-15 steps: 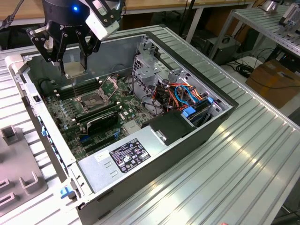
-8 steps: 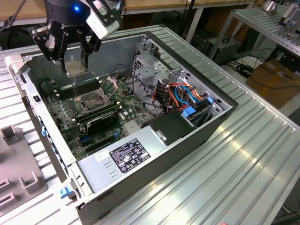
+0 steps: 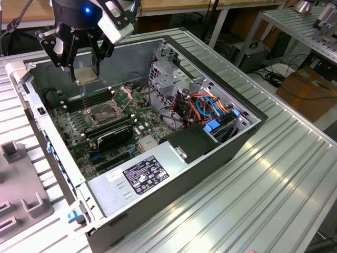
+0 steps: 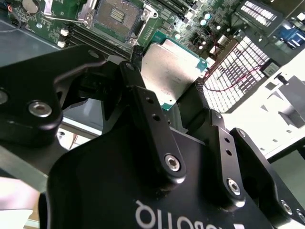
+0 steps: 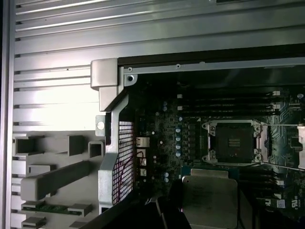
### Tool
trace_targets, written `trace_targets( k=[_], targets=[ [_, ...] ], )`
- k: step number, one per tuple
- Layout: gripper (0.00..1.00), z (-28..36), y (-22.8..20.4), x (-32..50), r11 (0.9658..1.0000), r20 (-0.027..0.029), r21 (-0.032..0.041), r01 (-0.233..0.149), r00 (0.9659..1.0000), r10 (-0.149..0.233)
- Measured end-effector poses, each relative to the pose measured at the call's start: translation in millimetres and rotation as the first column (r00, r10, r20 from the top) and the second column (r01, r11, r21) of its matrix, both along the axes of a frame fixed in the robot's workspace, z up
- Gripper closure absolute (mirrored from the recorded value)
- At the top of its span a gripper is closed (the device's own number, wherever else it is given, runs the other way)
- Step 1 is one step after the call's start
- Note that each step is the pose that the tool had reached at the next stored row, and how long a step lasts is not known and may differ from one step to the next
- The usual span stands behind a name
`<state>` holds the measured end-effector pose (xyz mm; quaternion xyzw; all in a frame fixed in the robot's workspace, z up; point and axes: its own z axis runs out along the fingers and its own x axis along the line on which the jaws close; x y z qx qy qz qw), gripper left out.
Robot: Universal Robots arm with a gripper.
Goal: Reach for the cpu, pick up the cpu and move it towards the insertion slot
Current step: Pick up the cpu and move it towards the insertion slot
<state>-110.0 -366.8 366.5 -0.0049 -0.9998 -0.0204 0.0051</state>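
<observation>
The cpu [image 3: 86,73] is off the board and pinched between the black fingers of the gripper [image 3: 84,80], held up in the air inside the open computer case [image 3: 210,158], near the case's far corner at the exterior view's left. Jaws are closed onto its edges; in the second wrist view the cpu [image 4: 171,71] shows its dull silver face and green rim, with a finger [image 4: 147,114] clamped along one side. In the first wrist view the cpu [image 5: 209,198] sits flat and level, silver face up, fingers gripping from both sides. The insertion slot [image 3: 103,112] is on the green motherboard [image 3: 79,137] below the held chip and a little to the exterior view's right, well apart vertically. Its hinged metal plate [image 3: 124,96] is tilted up and open, dark socket centre exposed. The first wrist view shows the insertion slot [image 5: 234,142] just beside the cpu, not overlapping; the second wrist view also shows the insertion slot [image 4: 116,16] beyond the chip's edge. Black memory slots [image 3: 113,132] lie beside the socket.
</observation>
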Motion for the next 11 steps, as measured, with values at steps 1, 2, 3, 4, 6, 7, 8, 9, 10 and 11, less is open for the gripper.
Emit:
trace_targets(
  k=[1, 2, 3, 4, 6, 7, 8, 9, 10, 11],
  targets=[
    [0.45, -0.6, 1.0, 1.0, 1.0000, 0.0000, 0.0000, 0.000, 1.0000, 0.000],
    [0.45, -1.9, 3.7, 4.6, 1.0000, 0.0000, 0.0000, 0.001, 1.0000, -0.001],
    [0.45, -2.9, 6.2, 9.0, 1.0000, 0.0000, 0.0001, 0.002, 1.0000, -0.002],
    [0.45, -3.6, 7.8, 12.1, 1.0000, 0.0000, 0.0000, 0.003, 1.0000, -0.003],
    [0.45, -5.3, 10.1, 17.6, 1.0000, 0.0001, 0.0001, 0.005, 1.0000, -0.005],
    [0.45, -5.8, 10.8, 19.2, 1.0000, 0.0001, 0.0001, 0.006, 1.0000, -0.006],
    [0.45, -7.2, 13.2, 23.2, 1.0000, 0.0001, 0.0002, 0.008, 1.0000, -0.008],
    [0.45, -8.1, 16.4, 26.5, 1.0000, 0.0000, -0.0001, 0.008, 1.0000, -0.008],
    [0.45, -8.4, 17.6, 27.5, 1.0000, 0.0000, -0.0001, 0.008, 1.0000, -0.008],
    [0.45, -8.9, 19.1, 28.9, 1.0000, 0.0000, 0.0000, 0.008, 1.0000, -0.008]
  ],
)
